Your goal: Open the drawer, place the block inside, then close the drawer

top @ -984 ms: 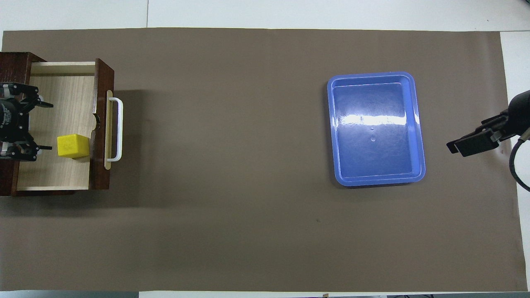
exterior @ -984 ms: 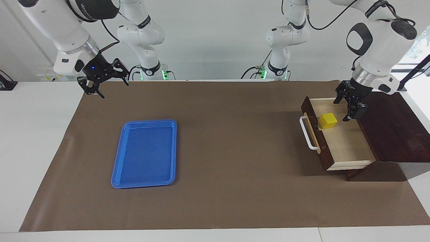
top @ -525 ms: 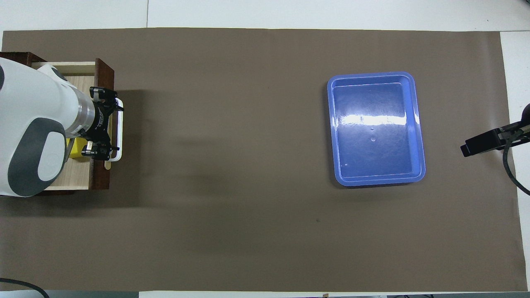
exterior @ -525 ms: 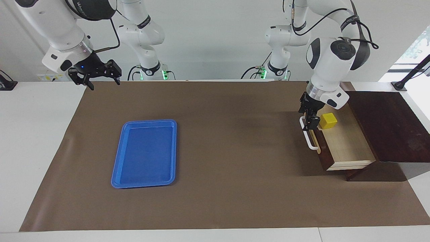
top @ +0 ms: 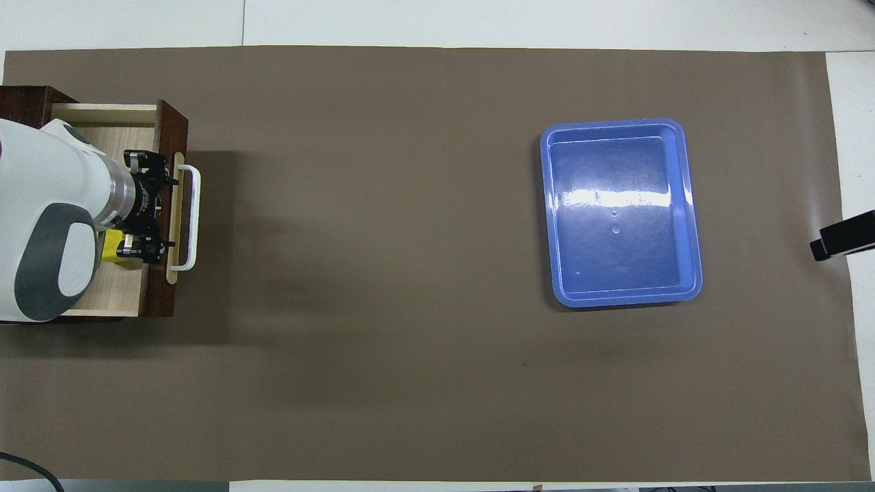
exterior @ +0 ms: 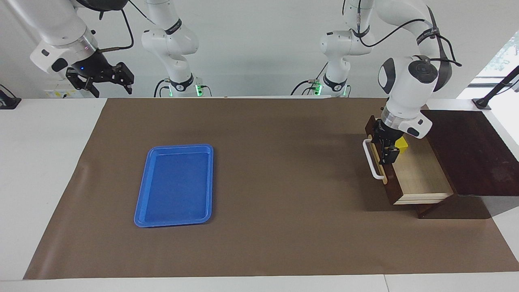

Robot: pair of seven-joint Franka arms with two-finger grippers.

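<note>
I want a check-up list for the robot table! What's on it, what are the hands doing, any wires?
Surface: brown mat over the white table.
Job's things: drawer open; block inside it.
Clutter: blue tray, toward the right arm's end.
Hands: left hand at the drawer front by the white handle; right hand moves away from the tray, raised, open.
Cables: black cables on the arms.
Surroundings: white wall; two more arms.

Two high, distant cameras look from overhead and from the front, sharing the table [exterior: 259, 243].
</note>
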